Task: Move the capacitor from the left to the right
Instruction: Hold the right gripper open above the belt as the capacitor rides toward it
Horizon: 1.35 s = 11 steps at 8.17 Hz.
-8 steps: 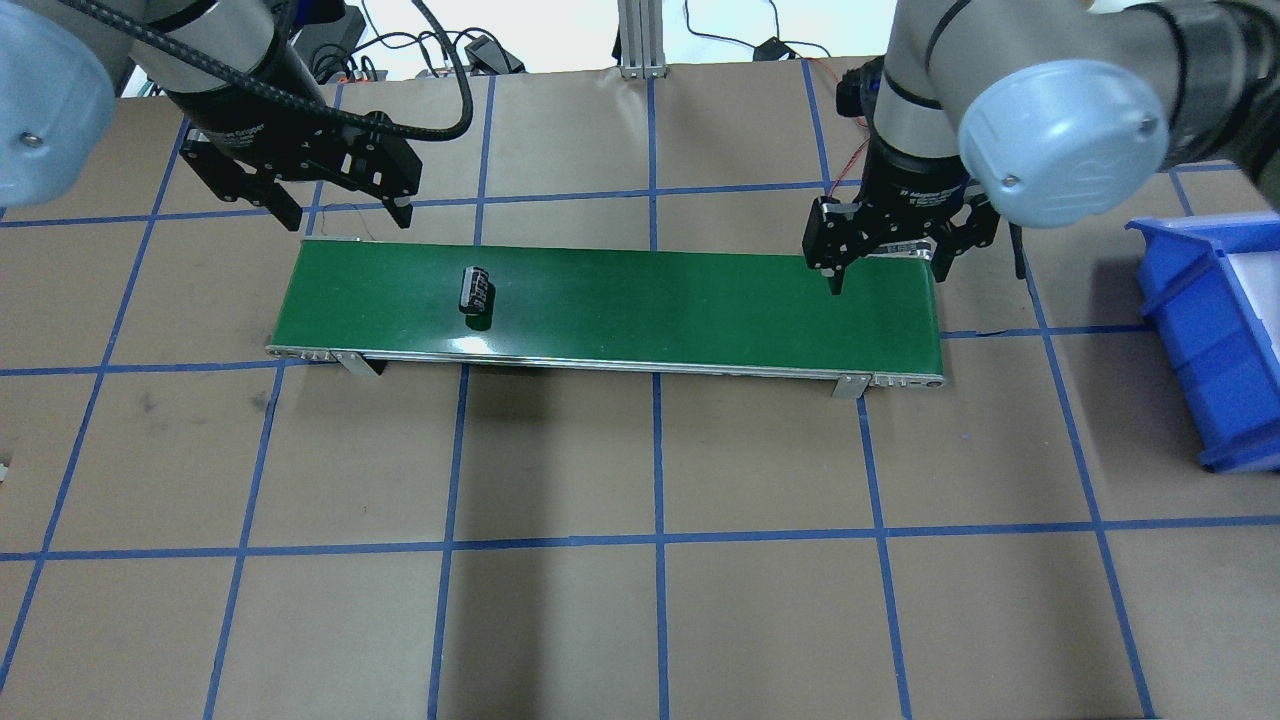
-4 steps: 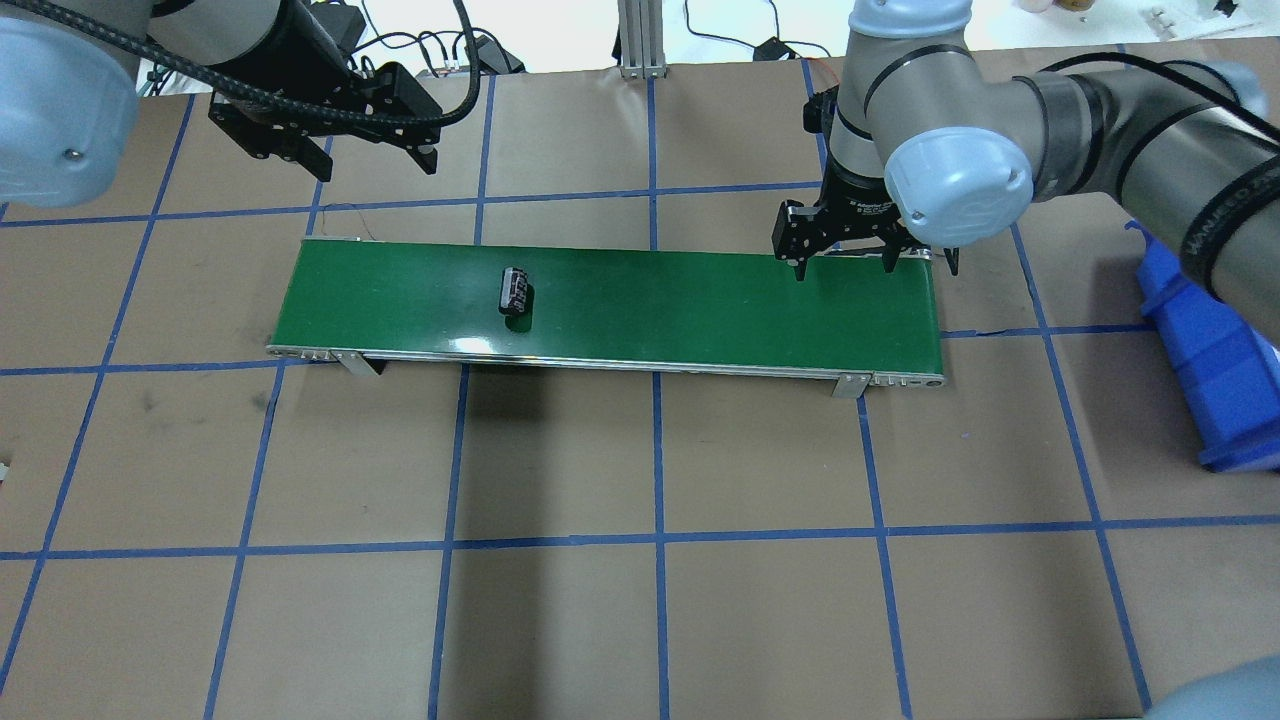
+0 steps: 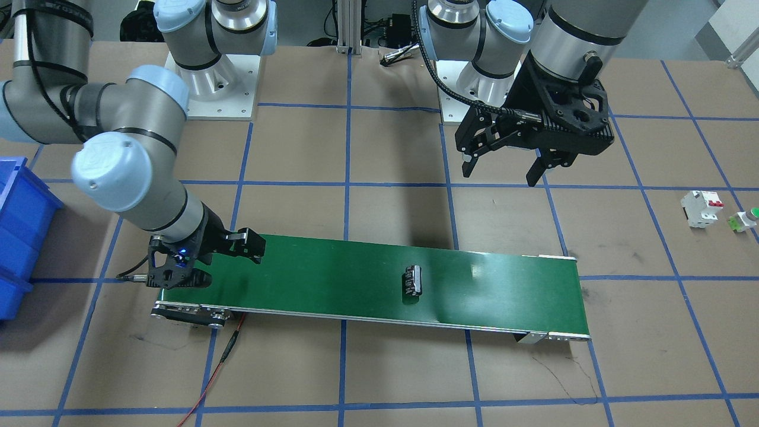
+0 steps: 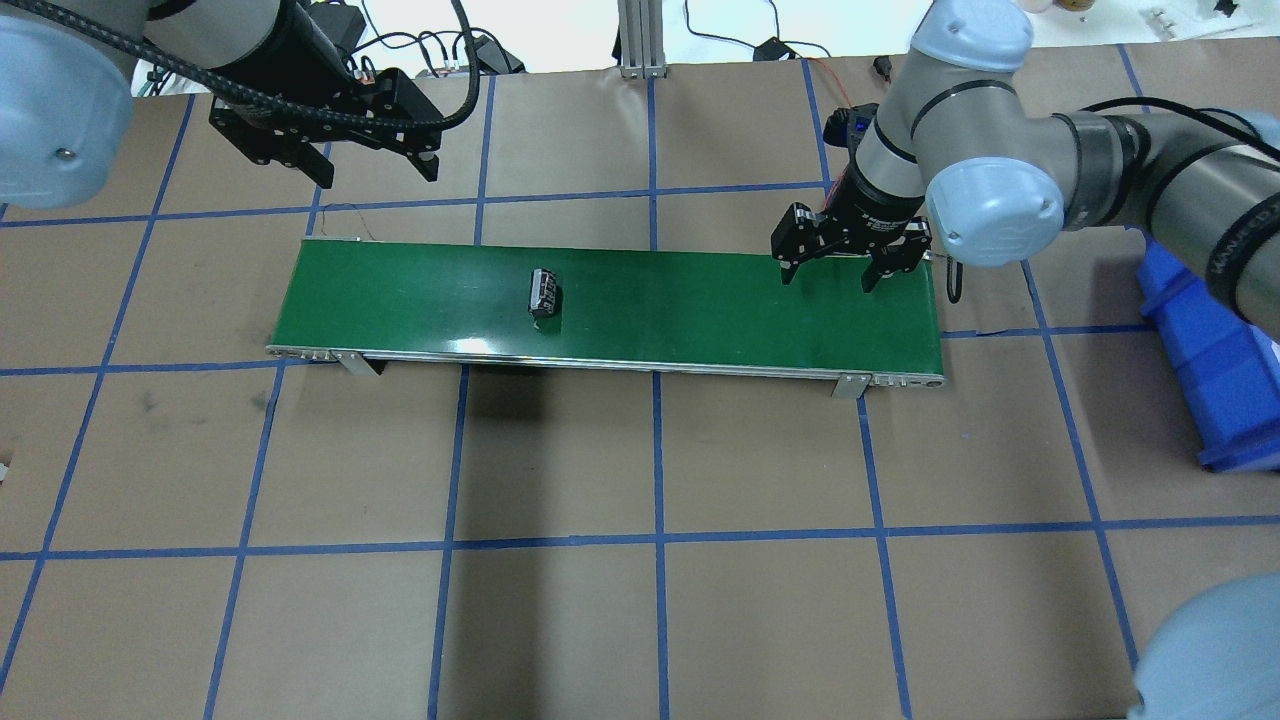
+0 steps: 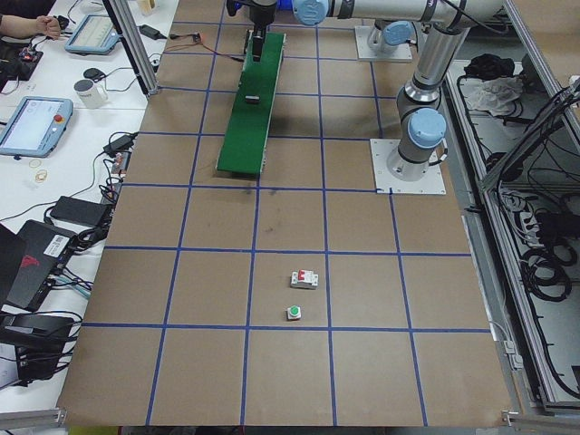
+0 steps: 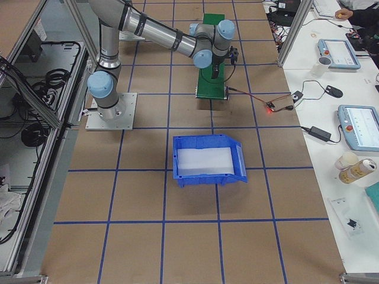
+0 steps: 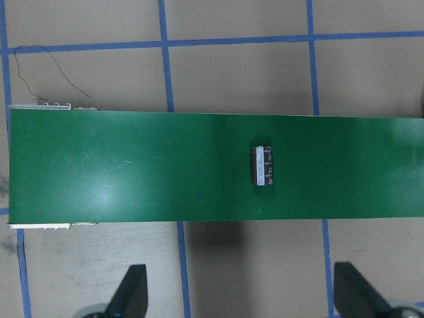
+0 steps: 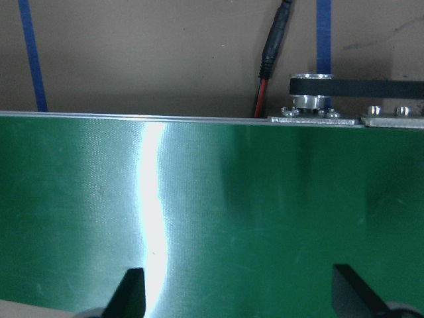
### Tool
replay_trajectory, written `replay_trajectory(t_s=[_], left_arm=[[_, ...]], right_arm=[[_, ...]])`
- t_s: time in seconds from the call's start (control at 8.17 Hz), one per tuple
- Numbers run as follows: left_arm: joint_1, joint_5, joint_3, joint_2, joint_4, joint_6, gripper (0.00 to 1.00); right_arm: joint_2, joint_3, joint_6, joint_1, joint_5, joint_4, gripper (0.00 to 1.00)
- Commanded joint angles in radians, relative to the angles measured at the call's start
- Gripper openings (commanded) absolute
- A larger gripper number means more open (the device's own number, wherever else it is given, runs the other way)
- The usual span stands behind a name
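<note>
- Brown paper with a grid of blue tape covers the table (image 4: 640, 600), and a long green conveyor belt (image 4: 700, 310) lies on it.
- The left gripper (image 4: 378, 176) hangs high up near the left half of the belt. Its jaws stand wide apart, it holds nothing and it touches nothing.
- In the left wrist view its two fingers (image 7: 129, 295) show at the lower edge, with only paper, the belt and the capacitor beyond them.
- The right gripper (image 4: 827, 283) is low over the right end of the belt, and its jaws are also apart and empty. Between its fingers (image 8: 129, 291) only the green surface shows; if the tips touch the belt, I cannot tell.
- The capacitor (image 4: 544, 293) lies on its side on the belt, a little to the left of the belt's middle, turned across the belt's length. It is well apart from both grippers.
- A red and black cable (image 8: 270, 59) runs to the pulley at the right end of the belt.
- A blue bin (image 6: 207, 160) stands on the table beyond the right end of the belt, well apart from it. Inside it only a flat white layer shows.
- A white circuit breaker (image 3: 701, 207) with a red switch and a green-capped push button (image 3: 746, 219) sit just beside each other beyond the left end of the belt, well apart from it.
</note>
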Motion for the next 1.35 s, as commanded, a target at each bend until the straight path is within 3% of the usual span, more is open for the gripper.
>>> replay_trajectory(t_s=[0.0, 1.22], left_arm=[[0.000, 0.002, 0.005, 0.002, -0.027, 0.001, 1.00], [0.000, 0.022, 0.000, 0.001, -0.047, 0.015, 1.00]], right_arm=[[-0.001, 0.025, -0.020, -0.039, 0.049, 0.016, 1.00], [0.048, 0.028, -0.114, -0.039, 0.074, 0.008, 1.00]])
